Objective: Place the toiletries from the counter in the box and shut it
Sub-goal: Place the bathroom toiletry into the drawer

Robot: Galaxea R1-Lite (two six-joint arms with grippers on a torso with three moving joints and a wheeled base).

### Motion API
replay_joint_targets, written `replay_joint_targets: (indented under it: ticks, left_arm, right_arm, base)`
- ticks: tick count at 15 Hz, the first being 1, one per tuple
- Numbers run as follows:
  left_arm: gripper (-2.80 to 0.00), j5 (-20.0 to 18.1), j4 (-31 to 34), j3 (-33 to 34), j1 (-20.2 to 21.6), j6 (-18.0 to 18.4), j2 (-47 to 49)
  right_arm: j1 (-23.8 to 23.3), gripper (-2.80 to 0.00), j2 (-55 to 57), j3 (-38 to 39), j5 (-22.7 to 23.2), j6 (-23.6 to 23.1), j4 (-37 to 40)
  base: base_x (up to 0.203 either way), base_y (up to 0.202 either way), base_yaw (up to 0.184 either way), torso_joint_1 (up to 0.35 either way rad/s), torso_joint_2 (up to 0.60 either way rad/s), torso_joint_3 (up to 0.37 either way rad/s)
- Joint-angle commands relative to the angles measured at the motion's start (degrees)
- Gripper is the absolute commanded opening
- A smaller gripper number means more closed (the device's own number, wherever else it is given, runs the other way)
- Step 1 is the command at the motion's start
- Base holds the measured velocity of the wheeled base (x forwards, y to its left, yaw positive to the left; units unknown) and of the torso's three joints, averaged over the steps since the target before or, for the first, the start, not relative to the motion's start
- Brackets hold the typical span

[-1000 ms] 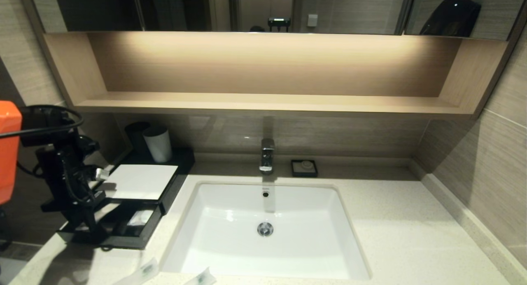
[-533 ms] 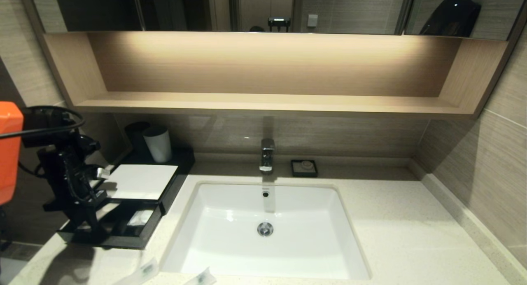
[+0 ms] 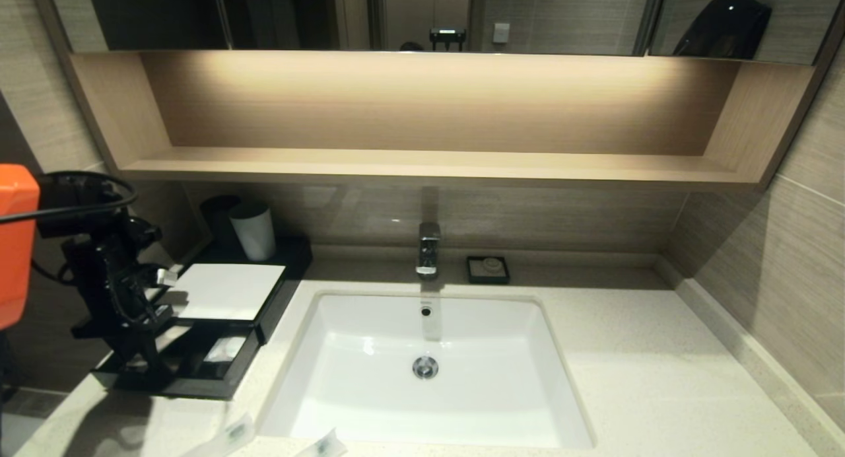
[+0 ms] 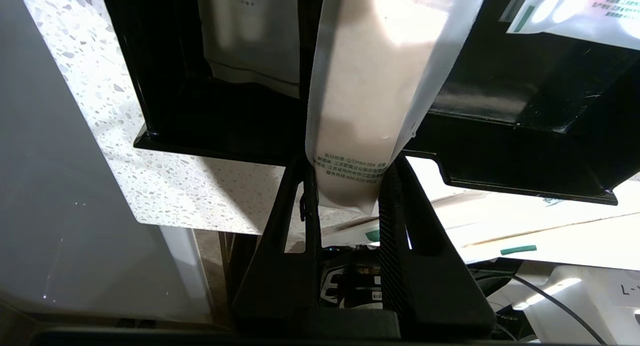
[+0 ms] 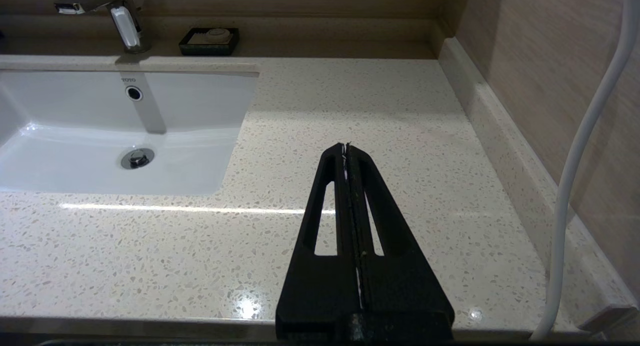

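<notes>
Landmark: the basin point(image 3: 429, 368), set into the counter point(image 3: 647, 371).
Box point(image 3: 224, 292): left of the basin, white top panel, drawer point(image 3: 191, 371) pulled out toward the counter's front edge.
Left gripper point(image 4: 345, 186): over the drawer; fingers point(image 4: 395, 206) closed on one packet point(image 4: 365, 96), pinching its printed end, the rest hanging into the drawer.
Left wrist view only: the grip itself; two more packets in the drawer compartments; small dark print on the held packet, not legible.
Head and left wrist views: two packets point(image 3: 234, 434) on the counter at the basin's front left corner. Head view only: one white cup point(image 3: 253, 229) behind the box.
Right gripper point(image 5: 346, 147): over bare counter right of the basin, fingers pressed together, holding nothing.
Right wrist view only: "TOTO" on the basin wall under the faucet point(image 5: 125, 28). Head and right wrist views: one soap dish point(image 5: 209, 40) behind the basin.
</notes>
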Motion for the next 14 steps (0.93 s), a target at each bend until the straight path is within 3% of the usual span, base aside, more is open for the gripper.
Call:
replay_joint_targets:
  ticks: [1,14]
  left_arm:
    - [-2.80,0.0,0.3,0.0,0.0,0.1,0.1]
    - [-2.80,0.0,-2.2,0.0,0.0,0.1,0.6]
  right_arm:
    - [0.0,-2.80,0.0,0.0,0.0,0.0,0.0]
    - [0.0,-2.80,0.0,0.0,0.0,0.0,0.0]
  base:
    - [0.000,0.000,0.000,0.000,0.00,0.000]
    - [0.000,0.000,0.000,0.000,0.00,0.000]
